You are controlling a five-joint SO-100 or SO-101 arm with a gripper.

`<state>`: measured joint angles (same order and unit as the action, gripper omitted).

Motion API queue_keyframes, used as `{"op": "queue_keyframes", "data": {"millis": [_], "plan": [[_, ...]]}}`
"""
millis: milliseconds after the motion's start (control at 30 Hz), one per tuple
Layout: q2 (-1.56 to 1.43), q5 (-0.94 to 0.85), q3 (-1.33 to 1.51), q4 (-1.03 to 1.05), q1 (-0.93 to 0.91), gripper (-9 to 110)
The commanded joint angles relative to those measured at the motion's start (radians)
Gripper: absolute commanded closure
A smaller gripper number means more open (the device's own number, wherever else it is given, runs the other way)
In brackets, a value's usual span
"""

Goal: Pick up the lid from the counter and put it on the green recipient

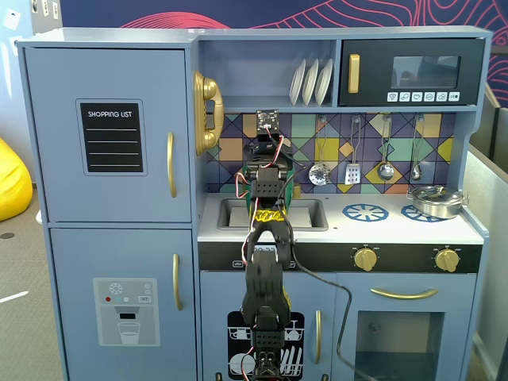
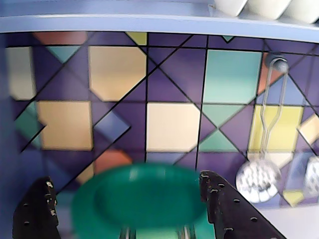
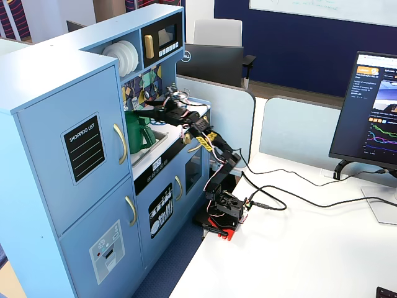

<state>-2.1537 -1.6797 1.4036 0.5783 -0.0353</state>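
In the wrist view a blurred round green shape [image 2: 139, 199] with a darker sunken middle sits low between my two black fingers. I cannot tell whether it is the lid lying on the pot or the pot's open rim. My gripper [image 2: 124, 181] is open, with the left finger [image 2: 37, 209] clear of the green shape and the right finger [image 2: 219, 204] at its edge. In a fixed view the green ribbed pot [image 3: 138, 133] with its strap handle stands in the sink, and my gripper [image 3: 151, 110] hovers just above its top. In the front fixed view my arm [image 1: 266, 238] hides the pot.
The sink [image 1: 305, 214] lies under the gripper. Blue burner rings [image 1: 365, 212] and a shiny steel pot [image 1: 435, 201] sit on the right of the counter. Utensils [image 1: 317, 173] hang on the tiled back wall. A shelf with white plates [image 1: 311, 81] is overhead.
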Motion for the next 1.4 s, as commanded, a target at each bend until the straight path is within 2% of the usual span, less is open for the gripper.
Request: {"op": "queue_keyframes", "data": {"millis": [0,200,400,533,633,733,800,1000,1300,1367], "plan": [[-0.291,0.0,0.186,0.155,-0.018,73],[-0.574,0.061,0.552,0.397,-0.06,74],[-0.847,0.029,1.065,0.407,-0.081,81],[-0.983,0.006,1.358,0.368,-0.037,94],[-1.023,-0.1,1.503,0.402,-0.041,101],[-1.023,-0.021,1.554,0.448,-0.02,101],[-1.023,-0.025,1.571,0.525,-0.008,101],[-1.025,0.143,1.592,0.747,0.029,100],[-1.025,0.115,1.594,0.951,0.028,98],[-1.025,0.164,1.594,0.954,0.028,97]]}}
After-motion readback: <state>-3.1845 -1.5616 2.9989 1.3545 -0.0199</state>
